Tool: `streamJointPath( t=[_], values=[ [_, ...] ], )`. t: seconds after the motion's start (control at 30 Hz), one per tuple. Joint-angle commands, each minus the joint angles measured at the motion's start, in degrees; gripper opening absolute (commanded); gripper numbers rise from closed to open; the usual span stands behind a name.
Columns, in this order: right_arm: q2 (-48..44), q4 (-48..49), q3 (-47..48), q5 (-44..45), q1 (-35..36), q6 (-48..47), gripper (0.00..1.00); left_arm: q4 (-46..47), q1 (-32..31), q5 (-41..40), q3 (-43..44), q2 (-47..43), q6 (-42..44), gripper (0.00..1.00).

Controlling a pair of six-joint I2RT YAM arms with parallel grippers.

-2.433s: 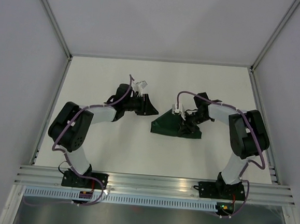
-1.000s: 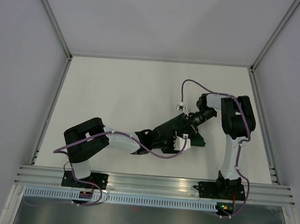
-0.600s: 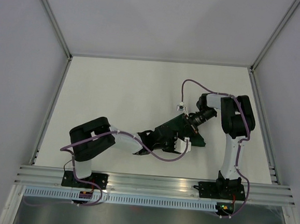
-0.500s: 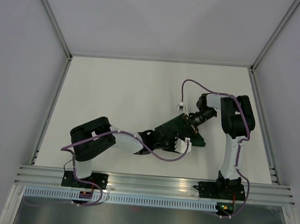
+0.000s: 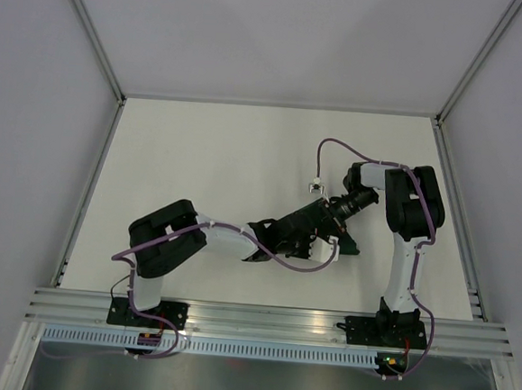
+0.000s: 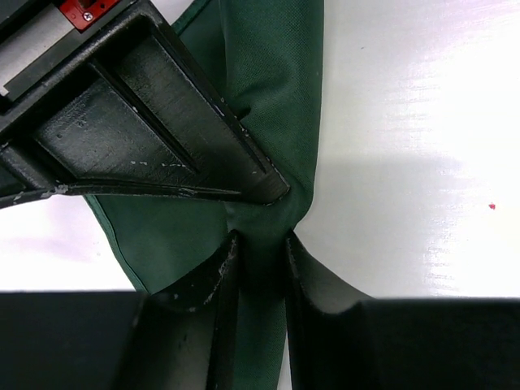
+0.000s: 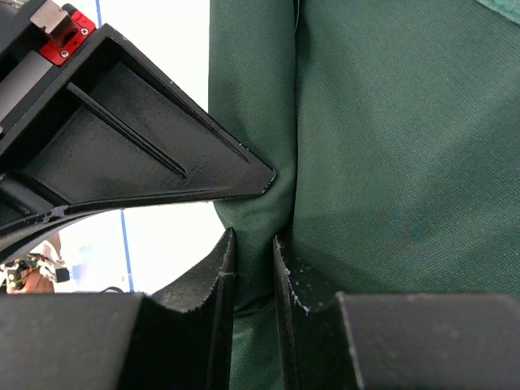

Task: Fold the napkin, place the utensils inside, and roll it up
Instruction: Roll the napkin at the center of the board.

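The dark green napkin [image 5: 347, 246] lies bunched on the right half of the table, mostly hidden under both grippers. My left gripper [image 5: 314, 237] reaches across from the left. In the left wrist view it [image 6: 258, 244] is shut on a raised fold of the napkin [image 6: 276, 65]. My right gripper [image 5: 329, 222] comes from the right. In the right wrist view it [image 7: 253, 244] is shut on a fold of the napkin [image 7: 406, 122]. The two grippers are almost touching: each shows as a black body in the other's wrist view. No utensils are in view.
The white table [image 5: 201, 154] is bounded by metal frame rails at the left [image 5: 88, 190] and right [image 5: 458, 220] and an aluminium rail [image 5: 260, 321] at the near edge. A purple cable [image 5: 337, 147] loops above the right wrist.
My left arm swung from the napkin's left side to its near side and closed on it beside the right gripper. Over the last second it edged farther and right, bunching the cloth.
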Motion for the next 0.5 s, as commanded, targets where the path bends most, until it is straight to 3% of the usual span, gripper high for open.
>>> streamJointPath(
  t=[0.0,0.2,0.47],
  values=[
    [0.57,6.35,0.78,5.67,-0.09,-3.27,0.18,-7.42,0.31,4.68,2.65,2.6,-1.91,0.08],
    [-3.48,7.05,2.88,5.49,-1.32,0.59,0.39,-11.12,0.93,5.91,5.64,3.57,-4.63,0.05],
    [-7.26,9.25,5.61,5.31,-4.31,6.39,0.48,-13.76,1.98,6.61,8.98,4.97,-7.27,0.06]
  ],
)
